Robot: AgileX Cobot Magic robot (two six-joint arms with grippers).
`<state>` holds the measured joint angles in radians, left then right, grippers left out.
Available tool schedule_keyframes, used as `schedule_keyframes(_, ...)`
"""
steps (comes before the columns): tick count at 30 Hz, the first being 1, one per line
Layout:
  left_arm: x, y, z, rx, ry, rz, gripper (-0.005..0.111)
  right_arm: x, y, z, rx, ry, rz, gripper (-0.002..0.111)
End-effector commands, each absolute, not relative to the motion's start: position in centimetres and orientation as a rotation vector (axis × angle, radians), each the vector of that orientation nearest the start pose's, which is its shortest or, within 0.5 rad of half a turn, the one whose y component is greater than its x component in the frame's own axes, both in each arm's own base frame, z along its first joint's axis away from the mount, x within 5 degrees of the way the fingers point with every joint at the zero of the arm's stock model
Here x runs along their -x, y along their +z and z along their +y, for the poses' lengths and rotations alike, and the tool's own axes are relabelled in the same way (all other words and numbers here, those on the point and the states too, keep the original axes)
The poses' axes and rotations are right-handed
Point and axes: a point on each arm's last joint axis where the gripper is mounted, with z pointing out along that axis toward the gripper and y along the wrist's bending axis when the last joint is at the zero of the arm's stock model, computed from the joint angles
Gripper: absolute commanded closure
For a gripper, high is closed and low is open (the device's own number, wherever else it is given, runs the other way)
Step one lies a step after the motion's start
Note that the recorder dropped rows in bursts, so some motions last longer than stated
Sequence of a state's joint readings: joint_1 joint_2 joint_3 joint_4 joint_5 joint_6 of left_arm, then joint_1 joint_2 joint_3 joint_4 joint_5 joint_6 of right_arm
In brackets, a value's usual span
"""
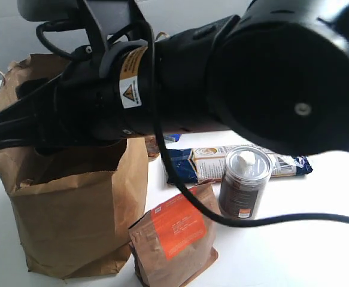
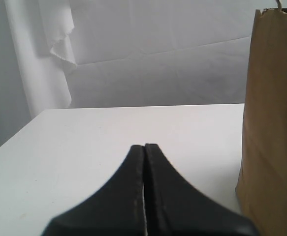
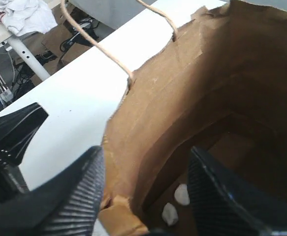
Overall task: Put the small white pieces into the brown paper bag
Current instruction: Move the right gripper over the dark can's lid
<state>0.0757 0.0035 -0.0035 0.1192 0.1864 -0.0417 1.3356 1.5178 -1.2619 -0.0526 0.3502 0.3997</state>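
Note:
The brown paper bag [image 1: 72,221] stands open at the left of the table. My right arm reaches across to it, and my right gripper [image 3: 145,164] hangs open over the torn rim, one finger [image 3: 79,182] outside the bag [image 3: 182,98] and the other inside. Two small white pieces [image 3: 181,194] [image 3: 170,214] lie on the bag's bottom between the fingers. Another white piece [image 1: 246,160] sits on the lid of the dark can [image 1: 243,188]. My left gripper [image 2: 144,147] is shut and empty, well above the table beside the bag [image 2: 273,123].
A small brown pouch with an orange label [image 1: 174,239] stands right of the bag. A blue snack packet [image 1: 192,164] lies behind the can. The bag's paper loop handle [image 3: 99,44] arches above the rim. My right arm hides much of the exterior view.

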Motion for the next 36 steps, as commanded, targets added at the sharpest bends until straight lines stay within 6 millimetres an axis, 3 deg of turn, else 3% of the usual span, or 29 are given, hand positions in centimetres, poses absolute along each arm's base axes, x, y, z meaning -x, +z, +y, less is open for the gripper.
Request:
schedule_keyframes(1, -5.6, 19.7, 0.6, 0.010, 0.127, 1.665, 0.107, -7.4, 35.4, 33.2, 1.060, 0.942, 1.998, 0.074)
schedule_keyframes(8, -5.6, 19.7, 0.6, 0.010, 0.127, 1.665, 0.107, -7.1, 36.2, 31.2, 1.025, 0.869, 2.088, 0.108)
schedule_keyframes(16, -5.6, 19.7, 0.6, 0.010, 0.127, 1.665, 0.107, -6.0, 35.9, 27.8, 0.978, 0.841, 2.139, 0.108)
schedule_keyframes(25, -5.6, 19.7, 0.6, 0.010, 0.127, 1.665, 0.107, -6.1, 33.3, 23.4, 0.891, 0.739, 2.263, 0.108)
schedule_keyframes(29, -5.6, 19.7, 0.6, 0.010, 0.127, 1.665, 0.107, -7.6, 32.6, 21.5, 0.786, 0.694, 2.305, 0.108)
schedule_keyframes(36, -5.6, 19.7, 0.6, 0.010, 0.127, 1.665, 0.107, -12.2, 31.2, 19.3, 0.628, 0.481, 2.381, 0.108)
